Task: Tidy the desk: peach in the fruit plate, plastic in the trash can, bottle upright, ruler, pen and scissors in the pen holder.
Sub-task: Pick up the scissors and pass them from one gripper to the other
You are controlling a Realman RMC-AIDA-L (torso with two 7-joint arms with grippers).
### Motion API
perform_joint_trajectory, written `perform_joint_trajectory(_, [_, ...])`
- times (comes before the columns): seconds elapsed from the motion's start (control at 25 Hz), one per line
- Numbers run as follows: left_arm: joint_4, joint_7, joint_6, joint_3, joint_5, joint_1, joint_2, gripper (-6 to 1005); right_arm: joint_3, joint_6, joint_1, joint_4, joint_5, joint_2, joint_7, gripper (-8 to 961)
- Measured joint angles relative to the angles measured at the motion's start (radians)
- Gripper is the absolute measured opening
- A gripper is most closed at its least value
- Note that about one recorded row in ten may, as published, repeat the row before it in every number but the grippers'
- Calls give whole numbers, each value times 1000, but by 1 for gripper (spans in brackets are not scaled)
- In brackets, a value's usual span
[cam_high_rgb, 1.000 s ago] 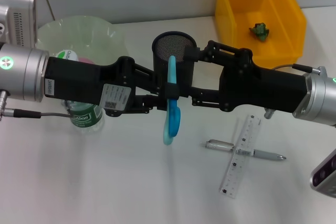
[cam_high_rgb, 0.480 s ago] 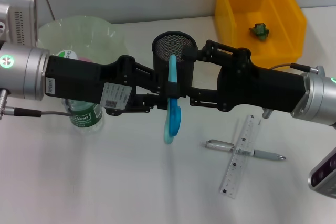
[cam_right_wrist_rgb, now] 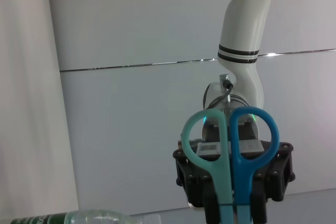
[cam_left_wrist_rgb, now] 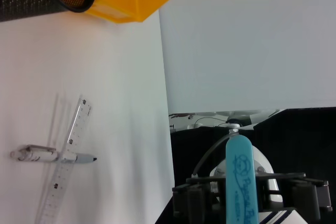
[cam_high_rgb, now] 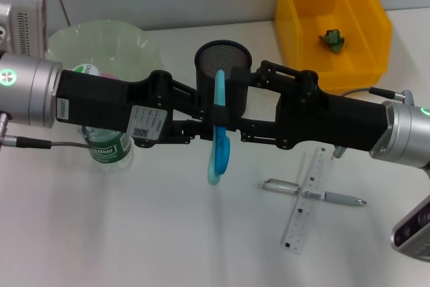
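White desk (cam_high_rgb: 134,233) carries all items, placed here relative to the pen holder (cam_high_rgb: 222,65). Far left of it stands the fruit plate (cam_high_rgb: 127,42); in front of that plate the bottle (cam_high_rgb: 109,149) stands upright, partly hidden by the left arm. The left gripper (cam_high_rgb: 208,124) reaches in from the left, just in front of the holder, its jaws clamped on the scissors (cam_high_rgb: 218,140), which are held level with the blade cover to the back and the blue handles to the front. The right gripper (cam_high_rgb: 232,109) meets it from the right at the same spot; its jaws are open and do not yet grip the scissors. Right and nearer than the holder, the pen (cam_high_rgb: 316,193) lies crossed under the ruler (cam_high_rgb: 308,199). Behind and right sits the trash can (cam_high_rgb: 295,25), holding a green scrap (cam_high_rgb: 332,39).
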Motion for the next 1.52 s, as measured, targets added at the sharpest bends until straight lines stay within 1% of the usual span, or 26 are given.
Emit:
perform_joint_trajectory(0.48, [0, 1, 2, 3, 0, 0, 0, 252, 0, -1, 0, 3, 0, 4, -3, 730])
perform_joint_trajectory(0.6, [0, 1, 2, 3, 0, 0, 0, 252, 0, -2, 0, 3, 0, 5, -5, 505])
perform_joint_trajectory(0.8, [-10, 5, 4, 5, -2, -2, 0, 252, 0, -13, -2, 3, -1, 5, -15, 483])
perform_joint_trajectory(1.12, [-11, 14, 10, 16, -5, -1, -2, 252, -6, -26, -2, 2, -1, 5, -17, 484])
perform_joint_trajectory(1.24, [-17, 23, 15, 17, -4, 0, -6, 252, -11, -28, -2, -1, -1, 3, -17, 484])
perform_joint_trajectory(1.52, [-35, 44, 16, 7, -3, -1, -7, 252, -12, -27, 1, 5, -1, -2, -11, 485])
